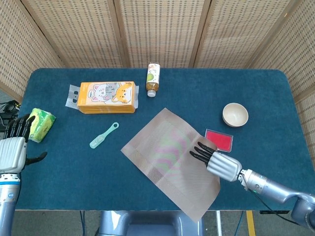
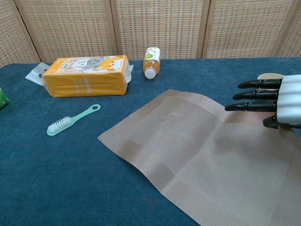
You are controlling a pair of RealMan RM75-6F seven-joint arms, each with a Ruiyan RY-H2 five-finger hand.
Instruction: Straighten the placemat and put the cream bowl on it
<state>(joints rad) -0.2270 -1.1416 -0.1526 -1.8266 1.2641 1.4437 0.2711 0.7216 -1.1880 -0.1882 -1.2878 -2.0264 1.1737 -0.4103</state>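
Observation:
The brown woven placemat (image 1: 167, 157) (image 2: 197, 150) lies skewed on the blue table, one corner past the front edge. My right hand (image 1: 219, 162) (image 2: 275, 101) pinches its right edge, fingers stretched flat on top and the thumb below. The cream bowl (image 1: 235, 114) stands empty at the right, behind the hand; in the chest view only a sliver of its rim (image 2: 269, 75) shows above the fingers. My left hand (image 1: 14, 147) hangs off the table's left edge, fingers apart, holding nothing.
A red flat case (image 1: 220, 139) lies right by the mat's right corner. An orange box (image 1: 106, 97) (image 2: 84, 75), a small bottle (image 1: 153, 78) (image 2: 151, 61) and a green brush (image 1: 103, 135) (image 2: 73, 119) sit behind and left of the mat. A green packet (image 1: 39, 123) lies at the far left.

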